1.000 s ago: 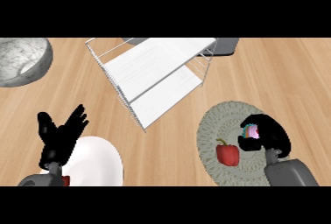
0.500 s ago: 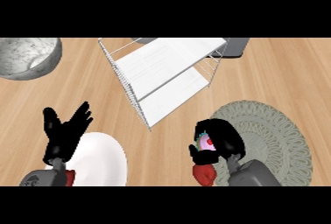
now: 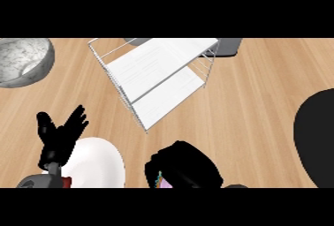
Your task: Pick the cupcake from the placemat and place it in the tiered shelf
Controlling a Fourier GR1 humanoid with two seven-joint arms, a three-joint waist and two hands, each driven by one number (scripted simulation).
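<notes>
At the far left a grey speckled bowl sits on the wooden tabletop, clear of the work. Below it the left robot hand rests with fingers spread and straight, holding nothing, its wrist over a white plate. The tiered shelf stands centre-top, its white tiers bare, so either looks free to receive the load. Beneath it the right robot hand is curled closed around the cupcake (only a pink and teal sliver peeks out), carried low and short of the shelf. A dark rounded shape fills the right edge; I cannot tell what it is.
</notes>
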